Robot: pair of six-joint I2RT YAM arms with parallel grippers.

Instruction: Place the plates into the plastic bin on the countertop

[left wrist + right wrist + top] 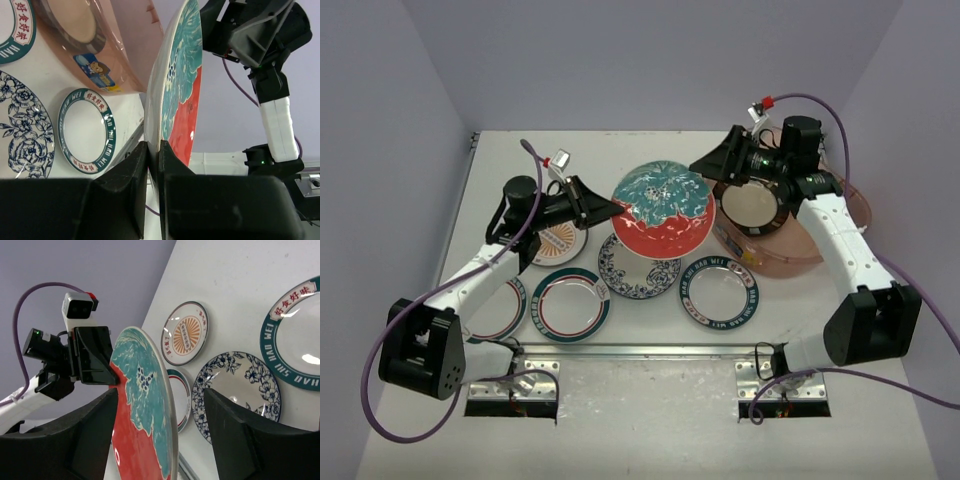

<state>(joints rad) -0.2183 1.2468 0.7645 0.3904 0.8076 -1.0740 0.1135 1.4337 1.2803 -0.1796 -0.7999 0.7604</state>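
- Red-and-teal floral round ceramic plate (660,210) is up in the air between the two arms. It hangs above the plates lying flat and beside the translucent pink-brown oval plastic bin (825,240), not in it.
- Left jaws are pinched narrow on the plate's rim. Holding it by the edge leaves the opposite rim free for a second taker.
- Right jaws stand wide, one on either side of that free rim with a gap on both faces — straddling, no grip yet.
- This reads as a hand-over. The bin sits on the right arm's side, probably an awkward reach for the left.
- The bin already carries a black-rimmed white plate (752,205).
- Flat on the white bench (520,160) — an orange sunburst plate (560,240), a blue floral plate (638,270) and a teal-rimmed lettered plate (720,296), among others, waiting their turn.
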